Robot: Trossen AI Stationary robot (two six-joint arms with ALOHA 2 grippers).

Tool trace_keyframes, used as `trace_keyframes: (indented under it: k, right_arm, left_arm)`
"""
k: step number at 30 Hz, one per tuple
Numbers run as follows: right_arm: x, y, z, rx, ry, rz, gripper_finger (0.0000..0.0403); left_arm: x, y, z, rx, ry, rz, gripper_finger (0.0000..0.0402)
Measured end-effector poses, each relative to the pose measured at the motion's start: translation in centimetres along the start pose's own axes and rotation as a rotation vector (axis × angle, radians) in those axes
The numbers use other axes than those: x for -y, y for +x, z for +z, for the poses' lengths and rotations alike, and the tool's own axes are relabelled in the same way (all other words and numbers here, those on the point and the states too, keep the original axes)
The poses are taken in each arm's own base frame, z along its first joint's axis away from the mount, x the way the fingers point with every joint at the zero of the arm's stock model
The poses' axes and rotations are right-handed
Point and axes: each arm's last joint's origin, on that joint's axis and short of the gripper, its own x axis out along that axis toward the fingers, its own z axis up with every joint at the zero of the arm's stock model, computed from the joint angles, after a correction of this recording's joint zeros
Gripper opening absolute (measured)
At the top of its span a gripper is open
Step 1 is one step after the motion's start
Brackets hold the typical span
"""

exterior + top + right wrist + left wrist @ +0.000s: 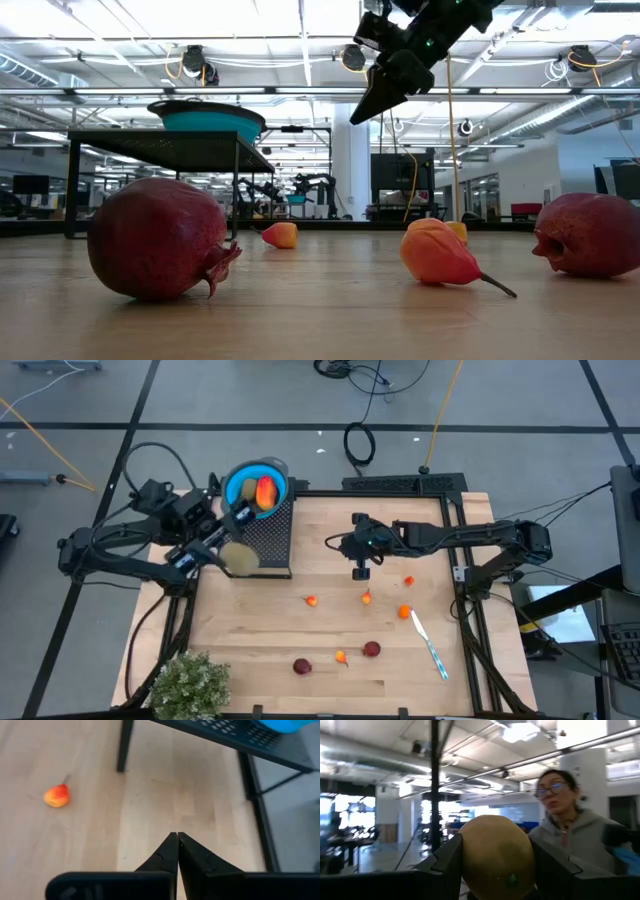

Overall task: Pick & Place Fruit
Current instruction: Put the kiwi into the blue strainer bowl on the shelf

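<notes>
Olive-brown fruit is sitting clamped between the fingers of the left pincer, which is hovering just in front of the black rack, higher than the blue bowl. That bowl, on the rack's far end, is already holding a red-orange fruit. To do this step well, I judge the arm should be keeping the oval clear of the rack's edge, centring it over the bowl, then letting go low. The right pincer is hanging empty and fully closed, right of the rack. Orange bits, two dark red balls and a utensil are lying well away from the rack; a person is standing beyond the tabletop. Nothing is blocking the way.
</notes>
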Motion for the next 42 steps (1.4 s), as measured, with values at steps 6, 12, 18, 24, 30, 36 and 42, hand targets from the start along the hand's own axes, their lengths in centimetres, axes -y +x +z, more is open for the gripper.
trace_keyframes:
  k: [6, 12, 18, 24, 30, 36, 42]
  right_arm:
    - [0.8, 0.2, -0.2, 0.079, 0.005, 0.141, 0.0001]
    - [1.2, 1.5, -1.8, 0.262, 0.003, 0.215, 0.0001]
    - [1.0, 2.7, -4.9, 0.369, 0.039, 0.211, 0.0000]
    - [1.2, 2.8, -7.4, 0.536, 0.110, 0.229, 0.0000]
    - [1.7, 1.6, -8.5, 0.608, 0.169, 0.189, 0.0000]
    - [2.1, -1.6, -9.5, 0.610, 0.207, 0.153, 0.0000]
    - [2.1, -5.2, -11.0, 0.576, 0.264, 0.064, 0.0000]
  left_arm:
    - [1.2, 0.6, 0.4, 0.028, 0.075, -0.125, 0.0188]
    - [1.9, 1.2, 0.2, 0.036, 0.101, -0.186, 0.0184]
    - [2.2, 1.6, 0.1, 0.041, 0.090, -0.210, 0.0194]
    - [2.3, 1.6, 0.1, 0.043, 0.090, -0.214, 0.0182]
    - [2.3, 1.6, 0.1, 0.043, 0.079, -0.212, 0.0191]
    - [2.3, 1.6, 0.2, 0.045, 0.064, -0.207, 0.0184]
    - [2.3, 1.6, 0.2, 0.045, 0.062, -0.207, 0.0187]
